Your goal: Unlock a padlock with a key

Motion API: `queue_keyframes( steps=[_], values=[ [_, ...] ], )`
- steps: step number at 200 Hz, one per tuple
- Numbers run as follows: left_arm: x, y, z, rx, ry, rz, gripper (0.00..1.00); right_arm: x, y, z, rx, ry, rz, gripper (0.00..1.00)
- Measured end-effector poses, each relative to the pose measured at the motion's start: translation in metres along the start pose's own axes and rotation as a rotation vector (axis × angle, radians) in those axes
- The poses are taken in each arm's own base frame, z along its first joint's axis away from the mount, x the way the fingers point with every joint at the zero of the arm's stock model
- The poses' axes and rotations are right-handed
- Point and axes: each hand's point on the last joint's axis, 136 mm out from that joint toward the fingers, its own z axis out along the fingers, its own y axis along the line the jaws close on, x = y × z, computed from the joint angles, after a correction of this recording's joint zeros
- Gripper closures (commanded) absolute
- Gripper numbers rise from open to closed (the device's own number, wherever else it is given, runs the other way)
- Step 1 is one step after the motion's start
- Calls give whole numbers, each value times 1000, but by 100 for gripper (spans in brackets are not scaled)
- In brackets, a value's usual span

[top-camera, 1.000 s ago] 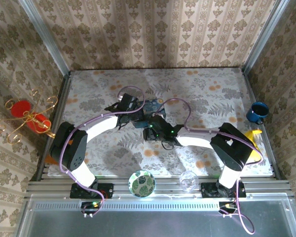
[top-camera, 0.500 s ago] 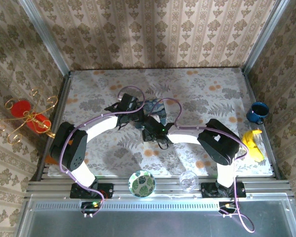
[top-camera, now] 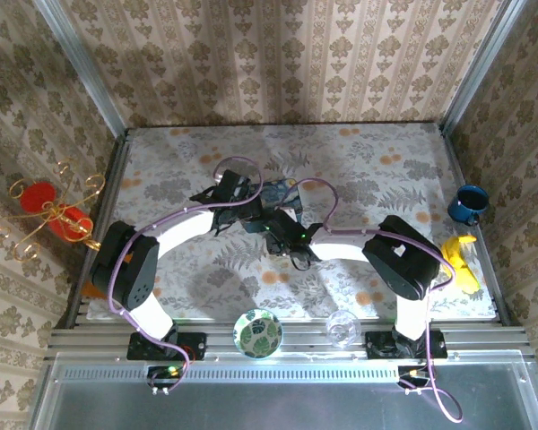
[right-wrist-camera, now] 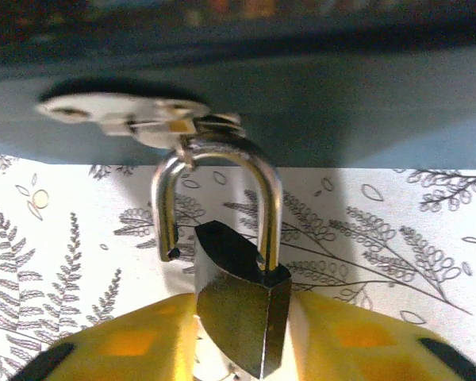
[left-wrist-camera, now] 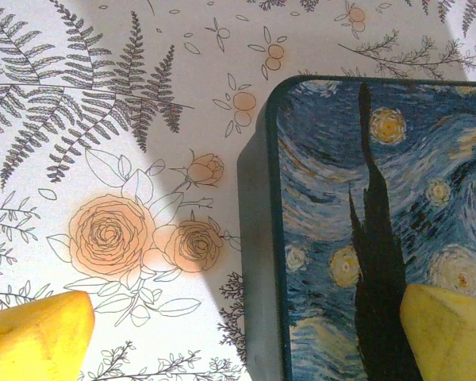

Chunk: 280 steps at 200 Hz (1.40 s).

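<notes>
- Right now the padlock [right-wrist-camera: 236,313] hangs by its shackle [right-wrist-camera: 214,155] from the silver hasp [right-wrist-camera: 119,111] on the side wall of the blue tin [right-wrist-camera: 341,119], just above the fern-printed table [right-wrist-camera: 397,230].
- My right gripper [right-wrist-camera: 239,349] has its yellow pads closing on the lock body, one at each flat side. It grips nothing yet.
- My left gripper [left-wrist-camera: 242,337] is spread wide and empty. One finger sits over the table beside the tin, the other over the painted lid. I cannot tell whether either one presses down.
- One shackle leg stands clear of the body, which is turned aside, so I judge the lock sprung and only the unhooking left to do.
- I expect it to handle as stiff, smooth metal: light, hard, and slippery between the pads.
- It pivots on the leg that remains seated, so a loose grip would let the body swing.
- I would take hold low on the flat faces of the body and away from the shackle, which has to slide through the hasp.
- The hasp tethers the lock to the tin, so a hard pull may drag the tin along.
- Count: one padlock, one tin, one hasp, two grippers.
- Around the table's edges I count one blue mug [top-camera: 469,203], one banana [top-camera: 462,260], one leaf-patterned bowl [top-camera: 257,333] and one glass bowl [top-camera: 342,329].
</notes>
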Motion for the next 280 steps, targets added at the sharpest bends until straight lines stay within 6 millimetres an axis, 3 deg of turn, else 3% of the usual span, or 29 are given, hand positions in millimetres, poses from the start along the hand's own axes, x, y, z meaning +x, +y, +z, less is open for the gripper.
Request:
queue_keyframes(
  steps=[33, 95, 181, 280],
  values=[
    [-1, 0, 0, 5, -1, -4, 0, 0, -4, 0, -24, 0, 27, 87],
    [-1, 0, 0, 9, -1, -8, 0, -1, -3, -1, -88, -7, 54, 100],
    [7, 4, -4, 19, 2, -38, 0, -5, -9, -1, -260, -15, 169, 100],
    [8, 1, -3, 29, -1, -48, 0, -16, -16, -2, -344, -28, 271, 100]
  ],
)
